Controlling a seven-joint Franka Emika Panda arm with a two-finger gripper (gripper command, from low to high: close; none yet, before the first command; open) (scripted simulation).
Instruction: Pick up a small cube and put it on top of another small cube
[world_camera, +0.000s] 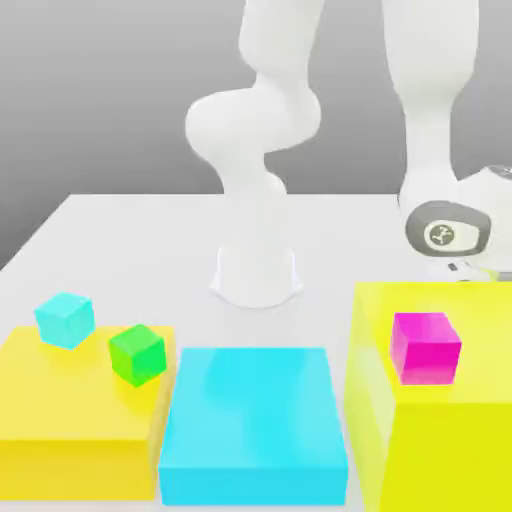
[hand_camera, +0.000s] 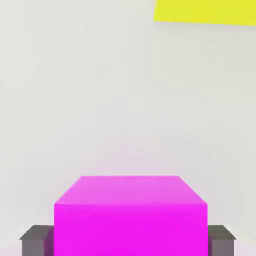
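In the hand view, the small cube (hand_camera: 130, 215), violet-tinged magenta, sits on the white table between my gripper (hand_camera: 128, 241). A grey finger (hand_camera: 37, 240) lies against each of its two sides, so the gripper is shut on it. In the exterior view, my wrist (world_camera: 445, 235) hangs low behind the tall yellow block (world_camera: 440, 440), which hides the fingers and that cube. The other small cube (world_camera: 425, 347), hot pink, rests on top of this tall yellow block, near its front.
A flat cyan block (world_camera: 255, 425) lies at the front middle. A low yellow block (world_camera: 70, 420) at the exterior view's left carries a small cyan cube (world_camera: 65, 320) and a green cube (world_camera: 137, 354). The arm's base (world_camera: 255, 270) stands behind them. A yellow block's edge (hand_camera: 205, 12) shows in the hand view.
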